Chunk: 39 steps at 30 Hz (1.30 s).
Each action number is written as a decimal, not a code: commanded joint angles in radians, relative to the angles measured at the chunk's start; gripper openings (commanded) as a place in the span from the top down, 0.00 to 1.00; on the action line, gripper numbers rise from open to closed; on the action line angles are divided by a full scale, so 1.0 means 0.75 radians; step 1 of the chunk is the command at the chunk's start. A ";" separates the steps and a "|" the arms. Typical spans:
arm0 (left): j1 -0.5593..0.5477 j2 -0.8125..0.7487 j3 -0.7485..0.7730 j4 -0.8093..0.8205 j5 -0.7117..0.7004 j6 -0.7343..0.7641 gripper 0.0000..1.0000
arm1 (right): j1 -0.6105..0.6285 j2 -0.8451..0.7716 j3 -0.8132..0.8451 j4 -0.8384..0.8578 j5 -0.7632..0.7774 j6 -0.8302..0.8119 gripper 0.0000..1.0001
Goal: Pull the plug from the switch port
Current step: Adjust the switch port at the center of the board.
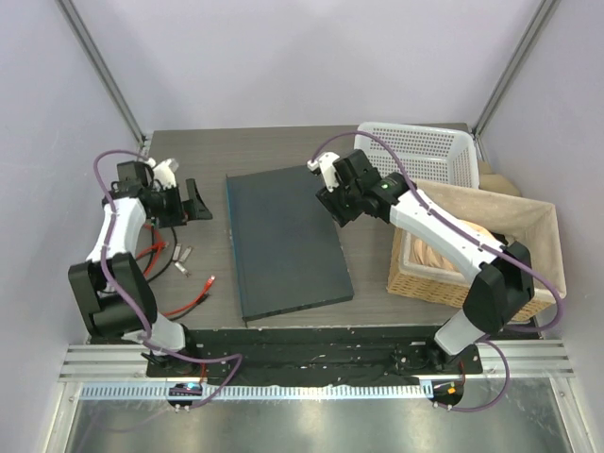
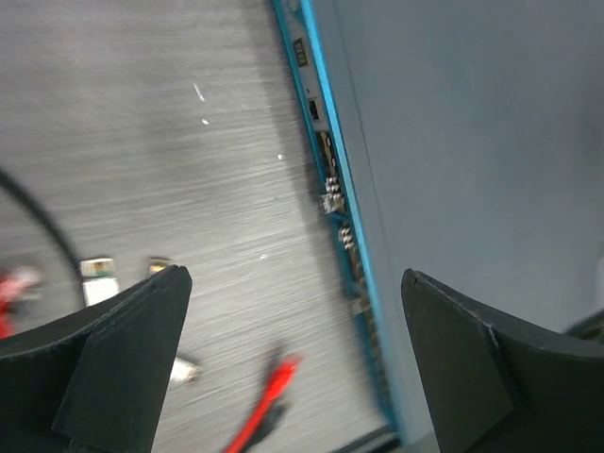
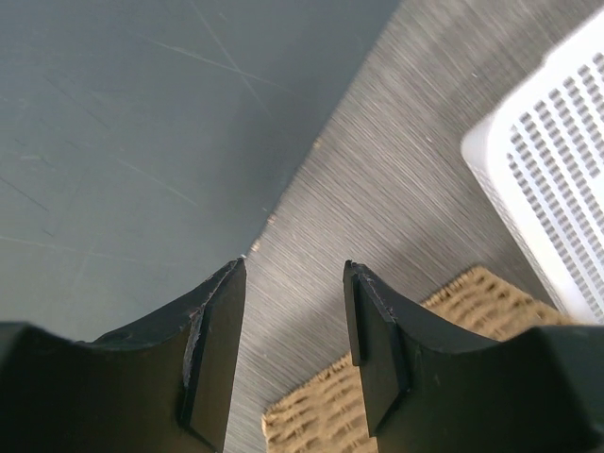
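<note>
The switch (image 1: 283,241) is a flat slate-grey box lying in the middle of the table. Its bluish port edge (image 2: 332,189) faces left. A red cable ends in a plug (image 1: 209,280) that lies loose on the table, left of the switch and clear of its ports; this plug (image 2: 281,370) appears blurred in the left wrist view. My left gripper (image 1: 194,201) hovers at the far left, and this left gripper (image 2: 294,276) is wide open and empty. My right gripper (image 1: 332,204) hangs over the switch's right edge; this right gripper (image 3: 293,269) is open with nothing between its fingers.
A white perforated basket (image 1: 415,151) stands at the back right, with a cloth-lined wicker basket (image 1: 491,250) in front of it. Small silver connectors (image 1: 183,255) and a black cable (image 1: 160,260) lie with the red cable's loops near the left arm.
</note>
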 commanded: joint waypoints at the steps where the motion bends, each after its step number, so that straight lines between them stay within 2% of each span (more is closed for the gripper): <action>1: 0.031 0.058 -0.091 0.184 -0.021 -0.499 0.00 | 0.045 0.049 0.089 0.043 -0.022 0.028 0.47; 3: 0.047 0.039 -0.106 0.170 -0.079 -0.521 0.00 | 0.059 0.071 0.109 0.043 -0.016 0.030 0.47; 4: 0.055 0.054 -0.102 0.166 -0.026 -0.534 0.00 | 0.061 0.075 0.113 0.041 -0.016 0.029 0.47; 9: 0.057 0.111 -0.098 0.223 0.001 -0.687 0.00 | 0.084 0.110 0.120 0.045 -0.022 0.045 0.47; 12: 0.061 0.180 -0.078 0.266 0.166 -0.681 0.01 | 0.094 0.118 0.118 0.043 -0.022 0.053 0.47; 13: 0.061 0.197 -0.075 0.280 0.230 -0.649 0.06 | 0.094 0.126 0.120 0.041 -0.016 0.057 0.47; 14: 0.063 0.233 -0.059 0.297 0.400 -0.610 0.14 | 0.098 0.130 0.122 0.037 -0.016 0.059 0.47; 15: 0.065 0.254 -0.031 0.269 0.467 -0.522 0.25 | 0.098 0.134 0.126 0.031 -0.014 0.061 0.46; 16: 0.065 0.285 0.083 0.197 0.532 -0.218 0.27 | 0.102 0.141 0.132 0.025 -0.010 0.061 0.47; 17: 0.063 0.340 0.157 -0.062 0.484 0.034 0.29 | 0.102 0.143 0.138 0.021 -0.010 0.061 0.47; 18: 0.067 0.368 0.214 -0.172 0.472 0.252 0.30 | 0.104 0.145 0.142 0.019 -0.002 0.063 0.47; 19: 0.076 0.387 0.284 -0.412 0.478 0.788 0.29 | 0.104 0.149 0.144 0.015 0.000 0.059 0.47; 21: 0.108 0.404 0.277 -0.541 0.429 1.181 0.26 | 0.104 0.151 0.142 0.015 0.012 0.057 0.47; 22: 0.123 0.399 0.222 -0.582 0.429 1.525 0.26 | 0.102 0.153 0.134 0.015 0.017 0.051 0.47; 23: 0.131 0.391 0.187 -0.552 0.410 1.593 0.26 | 0.104 0.155 0.130 0.013 0.015 0.051 0.47; 25: 0.133 0.395 0.115 -0.434 0.420 1.618 0.26 | 0.108 0.163 0.128 0.011 0.017 0.053 0.47; 27: 0.125 0.454 0.111 -0.458 0.471 1.704 0.28 | 0.112 0.177 0.134 0.004 0.023 0.053 0.47; 30: 0.113 0.524 0.143 -0.478 0.522 1.671 0.29 | 0.126 0.200 0.164 -0.010 0.043 0.045 0.47; 33: 0.102 0.526 0.097 -0.407 0.553 1.643 0.30 | 0.137 0.232 0.191 -0.012 0.049 0.043 0.47; 37: 0.025 0.487 0.025 -0.180 0.439 1.559 0.29 | 0.157 0.296 0.244 -0.012 0.031 0.057 0.47; 39: -0.010 0.498 0.035 -0.171 0.408 1.555 0.29 | 0.173 0.329 0.277 -0.014 0.017 0.059 0.48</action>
